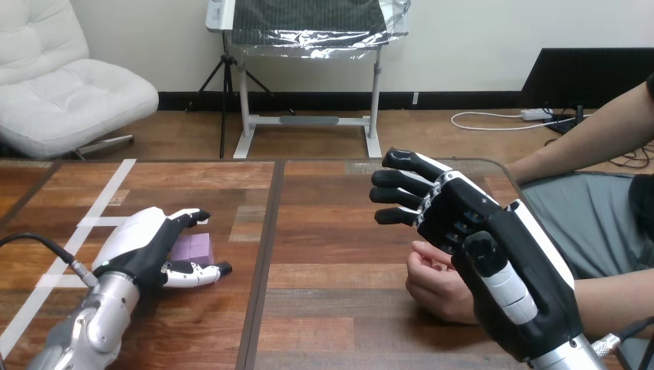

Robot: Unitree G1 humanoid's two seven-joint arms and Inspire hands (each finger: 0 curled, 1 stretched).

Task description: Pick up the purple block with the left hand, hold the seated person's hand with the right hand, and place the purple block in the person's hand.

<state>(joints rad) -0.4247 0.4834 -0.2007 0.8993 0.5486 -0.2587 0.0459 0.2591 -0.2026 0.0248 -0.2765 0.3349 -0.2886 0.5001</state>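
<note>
Head view: purple block (193, 248) between fingers (187, 217)

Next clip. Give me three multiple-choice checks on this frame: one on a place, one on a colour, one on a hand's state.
1. Where is the block?
A. In the person's palm
B. On the table, between the left hand's fingers and thumb
C. In the right hand

2. What colour is the block?
A. Green
B. Purple
C. Orange

3. How is the right hand?
A. Curled round the person's wrist
B. Clenched on the block
C. Fingers straight, holding nothing

Answers:
1 B: the block sits on the wood inside the left hand's span.
2 B: its visible faces are purple.
3 C: its fingers are straight and none curls round the person's hand, which lies on the table next to it.
</note>
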